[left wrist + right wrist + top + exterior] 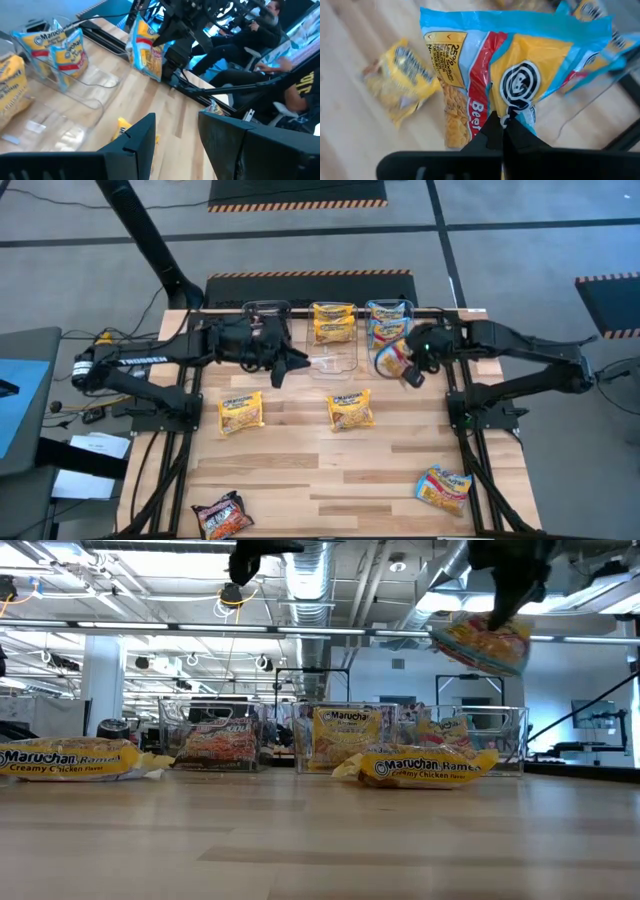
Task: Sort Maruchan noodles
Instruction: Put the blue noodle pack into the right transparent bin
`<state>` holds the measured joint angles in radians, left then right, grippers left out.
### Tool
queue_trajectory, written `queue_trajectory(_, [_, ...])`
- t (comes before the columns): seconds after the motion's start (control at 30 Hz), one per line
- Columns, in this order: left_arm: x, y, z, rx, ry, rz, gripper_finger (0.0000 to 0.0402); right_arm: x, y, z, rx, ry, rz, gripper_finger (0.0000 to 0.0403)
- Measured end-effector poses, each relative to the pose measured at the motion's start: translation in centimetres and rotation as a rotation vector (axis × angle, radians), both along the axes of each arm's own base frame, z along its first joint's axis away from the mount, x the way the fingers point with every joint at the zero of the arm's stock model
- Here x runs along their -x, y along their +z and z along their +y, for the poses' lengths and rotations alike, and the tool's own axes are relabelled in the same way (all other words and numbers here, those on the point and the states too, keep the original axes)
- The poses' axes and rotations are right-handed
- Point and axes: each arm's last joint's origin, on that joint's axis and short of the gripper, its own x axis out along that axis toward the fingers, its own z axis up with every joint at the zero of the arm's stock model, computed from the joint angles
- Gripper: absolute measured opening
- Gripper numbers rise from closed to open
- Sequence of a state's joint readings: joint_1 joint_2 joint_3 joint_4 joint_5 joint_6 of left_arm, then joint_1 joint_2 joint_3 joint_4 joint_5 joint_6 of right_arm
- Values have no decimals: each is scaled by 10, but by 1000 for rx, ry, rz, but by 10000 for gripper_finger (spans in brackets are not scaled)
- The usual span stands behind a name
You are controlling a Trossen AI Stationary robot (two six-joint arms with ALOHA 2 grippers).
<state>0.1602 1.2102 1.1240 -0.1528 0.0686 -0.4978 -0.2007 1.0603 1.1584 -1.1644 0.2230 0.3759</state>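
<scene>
Right pincer [412, 373] clamped on the edge of a light blue packet [520, 75], holding it in the air just beside the right-hand tub [390, 330], near that tub's front edge. Seen level from the low view as the same packet [482, 640] hanging tilted, well above the bench [300, 460]. More blue packets [385, 320] standing upright inside that right-hand tub. Left pincer [282, 370] spread apart and holding nothing, hovering just beside the middle tub [335, 340], at its front left corner. Two yellow packets [332, 322] in the back part of the middle tub, front part bare. Left tub [265, 315] mostly hidden under the left arm from above; something dark red inside it in the low view, probably a maroon packet [215, 745], though blurred through the plastic. Loose on the bench: one yellow packet [240, 412] in front of the left arm, another yellow packet [350, 409] near the centre, both apart from the tubs. Farther out, a blue packet [443, 487] near the front right corner and a dark maroon packet [222, 516] at the front left edge. Beyond the bench, in the left wrist view, a person [260, 45] seated in dark clothing.
</scene>
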Motion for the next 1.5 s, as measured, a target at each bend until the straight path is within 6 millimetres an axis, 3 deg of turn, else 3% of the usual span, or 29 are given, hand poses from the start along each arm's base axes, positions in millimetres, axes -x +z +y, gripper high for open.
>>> queue_trajectory(0.37, [10, 0, 40, -17, 18, -2, 137, -9, 8, -45, 191, -10, -77, 7])
queue_trajectory(0.77, [25, -5, 74, -57, 71, 59, 137, -34, -20, -83, 338, 79, 188, 8])
queue_trajectory(1.5, [36, -10, 92, -124, 122, 121, 137, -66, -74, -101, 338, 374, 592, 8])
